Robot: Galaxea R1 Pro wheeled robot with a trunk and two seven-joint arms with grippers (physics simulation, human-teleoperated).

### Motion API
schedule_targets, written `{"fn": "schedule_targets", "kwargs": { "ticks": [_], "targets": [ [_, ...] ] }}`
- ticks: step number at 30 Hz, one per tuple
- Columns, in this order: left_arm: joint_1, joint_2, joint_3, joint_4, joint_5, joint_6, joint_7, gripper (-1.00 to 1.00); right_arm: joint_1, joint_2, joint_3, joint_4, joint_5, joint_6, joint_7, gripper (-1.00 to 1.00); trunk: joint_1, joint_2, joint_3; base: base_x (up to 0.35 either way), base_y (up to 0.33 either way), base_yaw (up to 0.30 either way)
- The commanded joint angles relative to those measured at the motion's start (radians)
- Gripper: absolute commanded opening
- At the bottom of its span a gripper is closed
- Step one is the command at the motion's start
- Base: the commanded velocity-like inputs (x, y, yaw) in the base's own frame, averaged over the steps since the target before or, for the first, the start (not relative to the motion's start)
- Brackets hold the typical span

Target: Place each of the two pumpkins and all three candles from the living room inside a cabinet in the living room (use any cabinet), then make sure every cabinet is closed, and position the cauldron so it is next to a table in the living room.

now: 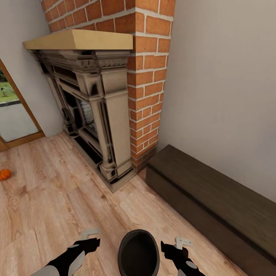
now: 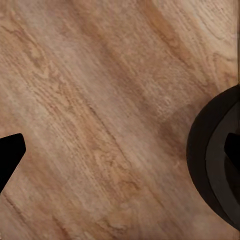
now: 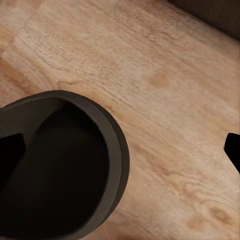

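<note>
The left gripper (image 1: 89, 238) and right gripper (image 1: 177, 245) hang low at the near edge, one on each side of the cauldron (image 1: 138, 253). Both stand wide apart and hold nothing; each wrist view shows dark fingertips at its edges over the wood floor (image 2: 100, 100). The cauldron stands upright on the floor between them. To the right the cabinet (image 1: 214, 195) runs along the wall, its fronts closed. Farther off stands the fireplace (image 1: 96, 115) against a brick chimney (image 1: 149, 76). One pumpkin (image 1: 5, 174) lies on the floor at far left.
</note>
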Motion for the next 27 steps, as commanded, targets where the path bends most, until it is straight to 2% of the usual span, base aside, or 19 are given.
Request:
{"fn": "schedule_targets", "kwargs": {
  "ticks": [1,7,11,13,15,18,20,27],
  "targets": [
    [0.0,-0.004,-0.016,-0.003,0.007,0.004,0.006,1.0,-0.001,-0.001,0.009,-0.001,-0.009,-0.005,-0.006,1.0,0.0,0.0,-0.001,0.024,0.0,0.0],
    [0.0,-0.02,-0.03,-0.003,0.006,0.004,0.006,1.0,-0.001,0.022,0.009,0.0,-0.002,-0.006,-0.006,1.0,0.0,0.0,-0.001,0.006,0.0,0.0],
    [0.001,-0.024,-0.034,-0.003,0.007,0.004,0.006,1.0,-0.001,0.027,0.011,0.0,-0.001,-0.006,-0.006,1.0,0.0,0.0,-0.001,0.0,0.0,0.0],
    [0.001,-0.025,-0.04,-0.003,0.008,0.004,-0.002,1.0,-0.001,0.029,0.012,0.001,-0.001,-0.006,-0.006,1.0,0.008,-0.014,-0.007,0.0,0.0,0.0],
    [0.001,-0.025,-0.046,-0.003,0.008,0.004,-0.044,1.0,-0.001,0.035,0.012,0.001,-0.001,-0.006,-0.006,1.0,0.015,-0.028,-0.013,0.0,0.0,0.0],
    [0.002,-0.023,-0.051,-0.003,0.006,0.005,-0.145,1.0,-0.001,0.054,0.012,0.003,-0.002,-0.004,-0.007,1.0,0.027,-0.049,-0.023,0.0,0.0,0.0],
    [0.002,-0.019,-0.053,-0.003,0.005,0.005,-0.182,1.0,-0.001,0.065,0.014,0.004,-0.001,-0.002,-0.012,1.0,0.034,-0.063,-0.029,0.0,0.0,0.0],
    [0.001,-0.025,-0.055,-0.003,0.007,0.005,-0.208,1.0,-0.001,0.082,0.016,0.041,-0.001,0.004,-0.017,1.0,0.061,-0.112,-0.051,0.0,0.0,0.0]
  ]
}}
